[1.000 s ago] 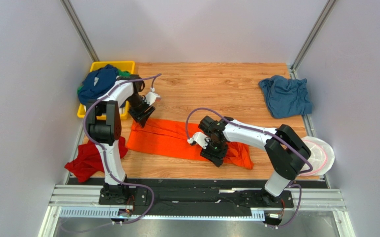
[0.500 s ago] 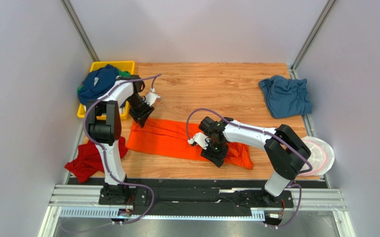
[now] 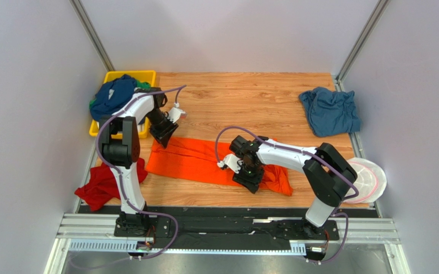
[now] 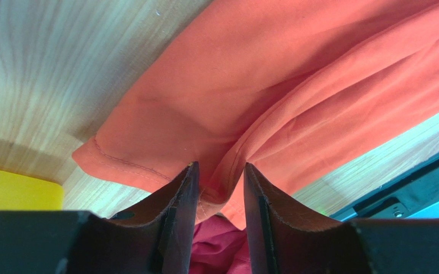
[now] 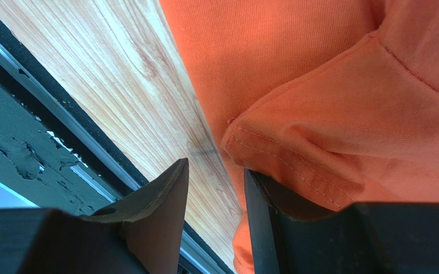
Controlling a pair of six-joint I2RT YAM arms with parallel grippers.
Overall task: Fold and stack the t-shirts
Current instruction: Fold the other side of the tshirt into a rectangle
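In the last second the arms barely shift, but the left gripper [image 3: 164, 137] narrows onto a raised ridge at the far-left corner of the orange t-shirt [image 3: 201, 161], and cloth now fills its gap. The right gripper [image 3: 249, 184] stands part-open at the near-right hem, with bare worktop [image 5: 164, 114] between its jaws, holding nothing. The shirt lies stretched across the middle of the worktop, so lifting it into a fold probably waits on the right grip.

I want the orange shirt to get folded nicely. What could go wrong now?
The right gripper has bare table between its fingers; the hem of the orange t-shirt lies beside one finger, so it might close on nothing. The left gripper straddles only a thin fold, which could slip out.
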